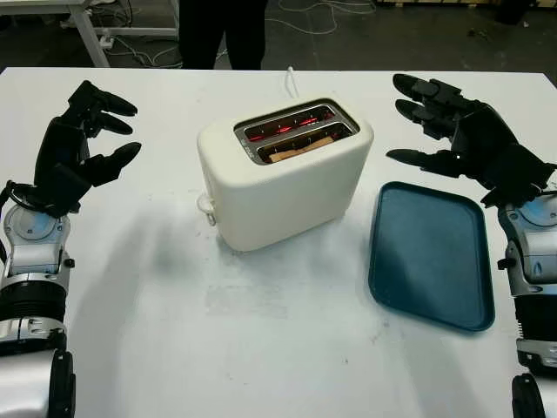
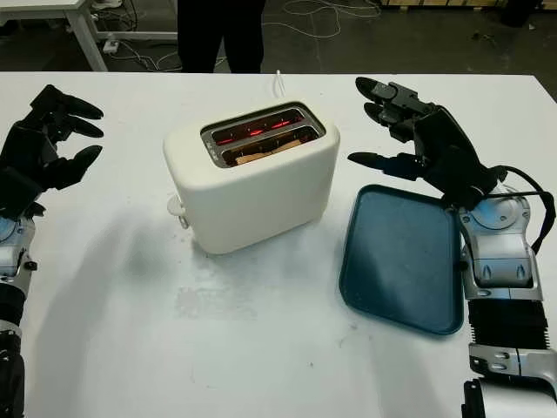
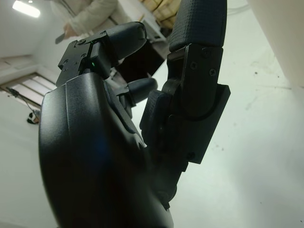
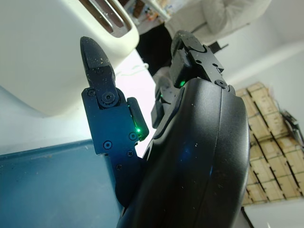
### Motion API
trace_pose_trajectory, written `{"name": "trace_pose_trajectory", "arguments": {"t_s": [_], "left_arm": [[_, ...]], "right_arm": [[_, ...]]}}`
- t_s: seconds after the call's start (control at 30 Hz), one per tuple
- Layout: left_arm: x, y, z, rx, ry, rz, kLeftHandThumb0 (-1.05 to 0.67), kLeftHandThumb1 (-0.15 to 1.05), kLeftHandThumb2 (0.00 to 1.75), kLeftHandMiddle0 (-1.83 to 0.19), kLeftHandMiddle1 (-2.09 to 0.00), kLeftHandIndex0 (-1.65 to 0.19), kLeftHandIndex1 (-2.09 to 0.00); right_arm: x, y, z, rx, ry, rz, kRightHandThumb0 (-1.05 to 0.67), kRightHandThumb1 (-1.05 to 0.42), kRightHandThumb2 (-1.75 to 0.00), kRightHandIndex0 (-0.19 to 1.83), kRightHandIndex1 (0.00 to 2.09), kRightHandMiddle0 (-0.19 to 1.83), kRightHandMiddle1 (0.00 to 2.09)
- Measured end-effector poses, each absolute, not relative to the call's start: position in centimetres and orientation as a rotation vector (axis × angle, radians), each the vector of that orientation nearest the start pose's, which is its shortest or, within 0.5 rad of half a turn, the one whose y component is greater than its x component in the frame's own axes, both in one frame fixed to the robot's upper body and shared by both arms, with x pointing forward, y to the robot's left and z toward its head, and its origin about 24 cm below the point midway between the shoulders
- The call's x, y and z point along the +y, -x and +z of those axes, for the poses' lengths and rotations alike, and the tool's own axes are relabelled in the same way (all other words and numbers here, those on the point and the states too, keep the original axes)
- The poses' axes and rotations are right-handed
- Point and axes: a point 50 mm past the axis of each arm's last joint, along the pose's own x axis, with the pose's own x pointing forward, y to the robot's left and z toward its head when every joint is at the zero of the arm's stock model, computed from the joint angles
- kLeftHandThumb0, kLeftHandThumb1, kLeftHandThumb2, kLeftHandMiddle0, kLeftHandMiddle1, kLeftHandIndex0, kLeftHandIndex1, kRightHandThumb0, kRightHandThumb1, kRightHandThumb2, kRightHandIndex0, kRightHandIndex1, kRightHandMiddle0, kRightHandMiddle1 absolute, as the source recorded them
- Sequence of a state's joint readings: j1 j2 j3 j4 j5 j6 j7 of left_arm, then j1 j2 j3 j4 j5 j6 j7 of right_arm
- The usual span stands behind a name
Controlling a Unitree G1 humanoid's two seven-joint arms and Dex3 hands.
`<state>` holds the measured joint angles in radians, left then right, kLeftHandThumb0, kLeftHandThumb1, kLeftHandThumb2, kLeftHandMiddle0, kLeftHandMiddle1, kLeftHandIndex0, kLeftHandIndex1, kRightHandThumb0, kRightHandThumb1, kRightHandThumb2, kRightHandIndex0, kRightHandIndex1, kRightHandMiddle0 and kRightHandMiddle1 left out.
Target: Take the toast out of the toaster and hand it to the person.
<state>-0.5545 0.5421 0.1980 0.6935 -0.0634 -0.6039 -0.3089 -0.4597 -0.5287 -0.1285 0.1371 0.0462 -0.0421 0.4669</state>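
Observation:
A cream toaster [image 1: 287,187] stands in the middle of the white table [image 1: 174,322], its two slots glowing red inside. A brown slice of toast [image 1: 305,144] sits low in the nearer slot. My left hand [image 1: 91,131] hovers open to the left of the toaster, well apart from it. My right hand [image 1: 431,117] hovers open to the toaster's right, above the far end of the tray, holding nothing. A person [image 1: 222,30] in dark trousers stands beyond the table's far edge; a light sleeve [image 4: 223,16] appears in the right wrist view.
A dark teal tray [image 1: 431,252] lies on the table right of the toaster, beside my right forearm. The toaster's white cord [image 1: 290,83] runs toward the far edge. Another table's legs [image 1: 87,30] and floor cables [image 1: 305,17] lie behind.

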Motion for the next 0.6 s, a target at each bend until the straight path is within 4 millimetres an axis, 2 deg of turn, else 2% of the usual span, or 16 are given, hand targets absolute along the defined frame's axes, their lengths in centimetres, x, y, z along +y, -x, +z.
{"name": "trace_pose_trajectory", "arguments": {"t_s": [0.6], "left_arm": [[27.90, -32.86, 15.45, -0.468, -0.477, -0.073, -1.05, 0.92, 0.27, -0.02, -1.62, -0.08, -1.49]], "right_arm": [[-22.96, -31.97, 17.94, -0.299, 0.526, 0.322, -0.42, -0.84, 0.00, 0.33, 0.01, 0.32, 0.00]]}}
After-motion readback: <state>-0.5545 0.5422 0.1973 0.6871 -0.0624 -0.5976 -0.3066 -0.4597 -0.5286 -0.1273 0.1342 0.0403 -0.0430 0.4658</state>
